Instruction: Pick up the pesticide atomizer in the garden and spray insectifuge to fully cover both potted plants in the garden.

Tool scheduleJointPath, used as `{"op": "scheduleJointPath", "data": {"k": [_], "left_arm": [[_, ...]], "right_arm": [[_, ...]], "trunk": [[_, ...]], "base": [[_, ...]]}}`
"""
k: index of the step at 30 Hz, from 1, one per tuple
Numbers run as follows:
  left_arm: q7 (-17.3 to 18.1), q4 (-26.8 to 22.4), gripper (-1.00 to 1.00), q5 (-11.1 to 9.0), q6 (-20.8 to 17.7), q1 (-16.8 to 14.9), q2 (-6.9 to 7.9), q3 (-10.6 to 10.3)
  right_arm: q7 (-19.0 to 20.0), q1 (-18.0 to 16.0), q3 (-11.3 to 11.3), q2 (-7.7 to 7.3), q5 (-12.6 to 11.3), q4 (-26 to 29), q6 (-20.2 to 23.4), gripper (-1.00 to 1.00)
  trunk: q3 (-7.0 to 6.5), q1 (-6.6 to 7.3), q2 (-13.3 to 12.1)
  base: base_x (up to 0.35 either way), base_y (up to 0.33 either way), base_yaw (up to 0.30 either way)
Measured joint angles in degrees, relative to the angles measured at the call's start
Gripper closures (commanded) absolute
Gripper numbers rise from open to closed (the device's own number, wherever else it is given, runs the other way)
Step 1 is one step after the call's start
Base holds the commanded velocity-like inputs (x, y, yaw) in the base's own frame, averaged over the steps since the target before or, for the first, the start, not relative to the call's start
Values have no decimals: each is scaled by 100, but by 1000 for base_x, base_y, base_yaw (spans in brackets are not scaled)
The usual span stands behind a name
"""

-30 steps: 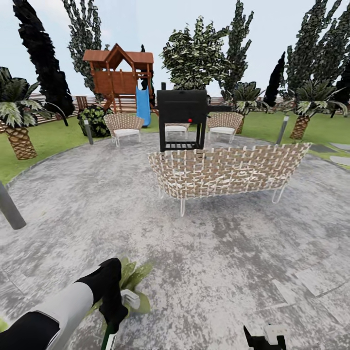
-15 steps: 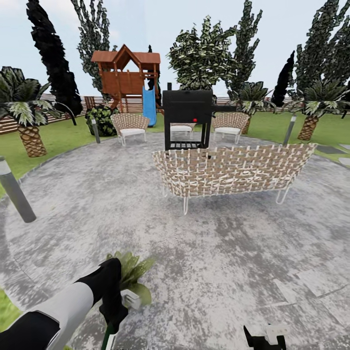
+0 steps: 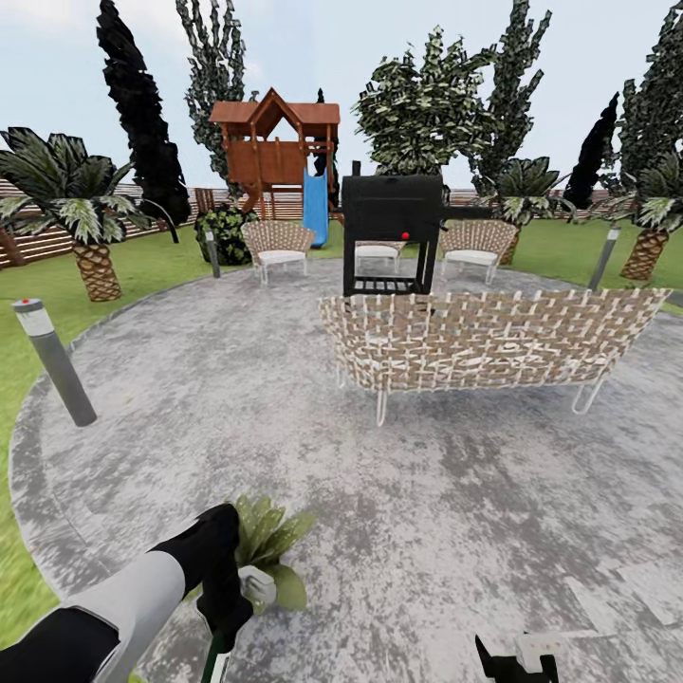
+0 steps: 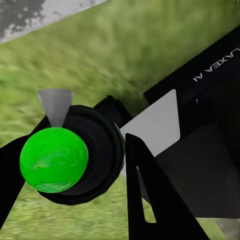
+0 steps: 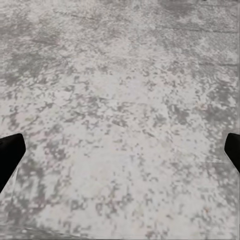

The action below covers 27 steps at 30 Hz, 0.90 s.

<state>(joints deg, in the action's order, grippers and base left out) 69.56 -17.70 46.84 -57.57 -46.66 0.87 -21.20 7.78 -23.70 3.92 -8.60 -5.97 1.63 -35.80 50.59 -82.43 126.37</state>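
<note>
In the head view my left gripper (image 3: 226,612) hangs low over the round grey stone patio (image 3: 285,417) of the garden. It is shut on the pesticide atomizer (image 3: 216,664), whose thin green and white stem sticks out below the fingers. The left wrist view looks at the atomizer's round green end (image 4: 54,159), set in a black ring between the black fingers (image 4: 150,195). Right at that gripper show pointed green leaves. My right gripper (image 3: 517,659) (image 5: 120,150) is open over bare patio stone, holding nothing.
A wicker sofa (image 3: 484,337) stands mid-patio with a black grill (image 3: 391,232) and three wicker chairs (image 3: 277,247) behind it. A grey bollard light (image 3: 54,360) rises at the patio's left edge. Lawn, palms (image 3: 85,204), a wooden playhouse (image 3: 280,152) and the fence lie beyond.
The whole picture has slid right, so the camera has turned left; the bollard light and lawn edge have come into view. Both arms keep their places in the picture.
</note>
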Motion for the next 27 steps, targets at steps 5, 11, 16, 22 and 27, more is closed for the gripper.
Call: {"op": "scheduleJointPath", "data": {"k": [5, 11, 16, 22, 27], "left_arm": [[0, 17, 100, -1, 0, 0, -6, -12], [0, 17, 100, -1, 1, 0, -9, -16], [2, 23, 100, -1, 0, 0, -1, -16], [7, 7, 100, -19, -3, -1, 8, 223], [1, -17, 100, 0, 9, 2, 97, 744]], "right_arm": [[-2, 0, 0, 0, 0, 0, -1, -100], [0, 0, 0, 0, 0, 0, -1, -100], [0, 0, 0, 0, 0, 0, 0, -100], [-1, 0, -1, 0, -1, 0, 2, -100], [-2, 0, 0, 0, 0, 1, 2, -100]], "trunk": [[0, -3, 0], [0, -5, 0], [0, -5, 0], [0, -3, 0], [0, -3, 0]], "base": [[90, -186, 0], [-179, -221, 0], [-189, -190, 0], [-26, -20, 184], [-1, -1, 99]]}}
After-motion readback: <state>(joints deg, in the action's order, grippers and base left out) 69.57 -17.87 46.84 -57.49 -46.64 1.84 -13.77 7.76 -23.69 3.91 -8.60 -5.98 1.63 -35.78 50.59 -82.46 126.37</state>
